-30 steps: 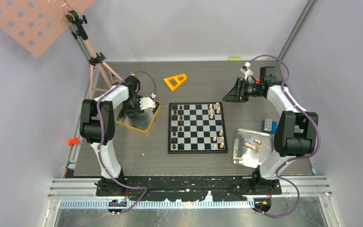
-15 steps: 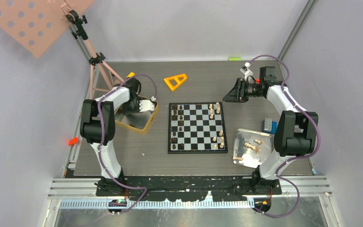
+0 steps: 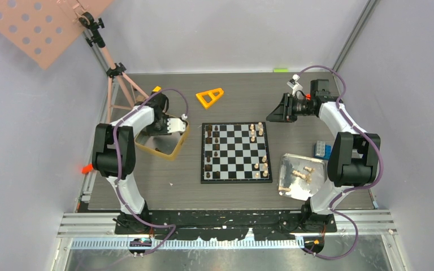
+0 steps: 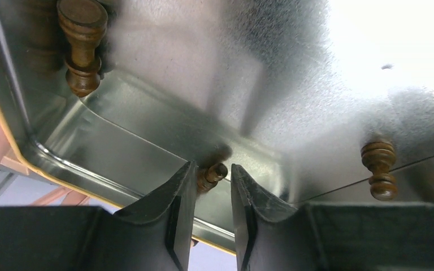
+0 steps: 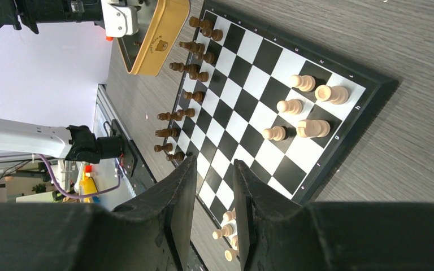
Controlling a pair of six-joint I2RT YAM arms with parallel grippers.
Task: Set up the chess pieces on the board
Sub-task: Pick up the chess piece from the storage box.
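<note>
The gold rectangular tin (image 4: 192, 62) has a bare-metal inside, mottled and softly shiny. The dark brown turned wooden chess pieces (image 4: 82, 45) look varnished, the pale beige wooden chess pieces (image 5: 311, 127) matt. The black-and-white checkered board (image 5: 243, 84) is smooth with a slight sheen, the grey wood-grain table (image 5: 407, 141) matt. The left gripper's black fingers (image 4: 164, 226) seem matt plastic.

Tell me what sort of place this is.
Likely a robotics lab cell: plain walls enclose the table, the left arm and right arm are bolted at its near edge, and a tripod stands beside.
</note>
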